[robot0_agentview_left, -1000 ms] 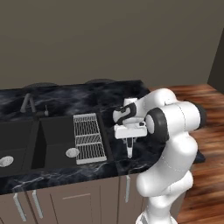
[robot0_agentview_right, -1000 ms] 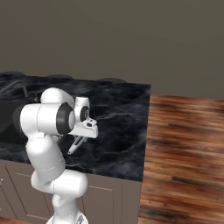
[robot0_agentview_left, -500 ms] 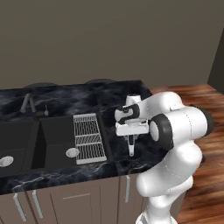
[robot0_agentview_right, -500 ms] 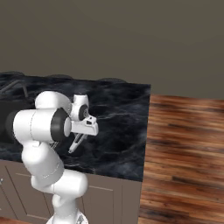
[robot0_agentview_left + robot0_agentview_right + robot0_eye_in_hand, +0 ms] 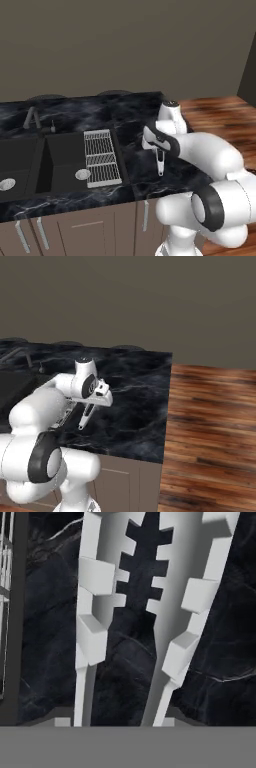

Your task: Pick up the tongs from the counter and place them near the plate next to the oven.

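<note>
My gripper (image 5: pixel 159 148) hangs over the black marble counter (image 5: pixel 131 116), shut on the upper end of the tongs (image 5: pixel 160 164). The slim white tongs point down, their tip a little above the worktop. From the right base view the gripper (image 5: pixel 96 403) holds the tongs (image 5: pixel 86 417) tilted down and to the left above the counter (image 5: pixel 137 387). In the hand view the two white toothed arms of the tongs (image 5: pixel 91 628) run away from the hand over the dark marble (image 5: pixel 125 662). The plate and the oven are out of view.
A white wire rack (image 5: pixel 101 157) lies left of the gripper, beside the dark sink (image 5: pixel 60 165) with its faucet (image 5: pixel 32 119). The counter ends at its right edge (image 5: pixel 167 406), with wooden floor (image 5: pixel 210 426) beyond. The rack's edge (image 5: pixel 6 572) shows beside the tongs.
The arm's elbow has swung down and toward the front. The gripper with the tongs has drifted slightly right over the counter, still holding them.
</note>
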Tool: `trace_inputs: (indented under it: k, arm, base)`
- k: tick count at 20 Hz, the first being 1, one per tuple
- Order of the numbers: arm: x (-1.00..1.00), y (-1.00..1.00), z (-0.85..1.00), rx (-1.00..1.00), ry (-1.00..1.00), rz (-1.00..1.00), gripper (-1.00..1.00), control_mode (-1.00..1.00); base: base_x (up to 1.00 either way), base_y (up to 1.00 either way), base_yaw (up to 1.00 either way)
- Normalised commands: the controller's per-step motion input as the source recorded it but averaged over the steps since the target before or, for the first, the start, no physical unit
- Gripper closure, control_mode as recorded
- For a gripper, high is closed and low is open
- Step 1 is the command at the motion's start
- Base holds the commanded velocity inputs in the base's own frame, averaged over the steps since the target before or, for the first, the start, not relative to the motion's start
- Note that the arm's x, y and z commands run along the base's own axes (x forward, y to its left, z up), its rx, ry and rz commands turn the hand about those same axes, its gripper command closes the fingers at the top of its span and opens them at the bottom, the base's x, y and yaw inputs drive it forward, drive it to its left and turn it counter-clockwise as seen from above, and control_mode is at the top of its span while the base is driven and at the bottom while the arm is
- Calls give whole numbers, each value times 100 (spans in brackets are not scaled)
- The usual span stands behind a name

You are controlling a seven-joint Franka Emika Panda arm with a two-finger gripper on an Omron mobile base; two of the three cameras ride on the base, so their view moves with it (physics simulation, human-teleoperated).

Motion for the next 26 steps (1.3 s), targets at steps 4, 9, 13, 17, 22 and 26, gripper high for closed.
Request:
trace_inputs:
  k: [4, 9, 13, 17, 22, 26]
  arm:
    - [-17, -11, 100, 0, -13, 0, 100, -100]
    - [-20, -14, 94, 0, -18, 0, 100, -100]
    - [-34, -7, 87, 0, -22, 2, 100, -100]
    - [-33, -19, 79, 0, -20, 5, 100, -100]
    - [-35, -2, 69, -1, -16, 5, 100, -100]
    - [-33, 15, 28, -6, -9, 4, 100, 100]
  base:
    - [0, 0, 0]
    - [0, 0, 0]
    - [0, 0, 0]
    - [0, 0, 0]
    - [0, 0, 0]
    - [-12, 9, 2]
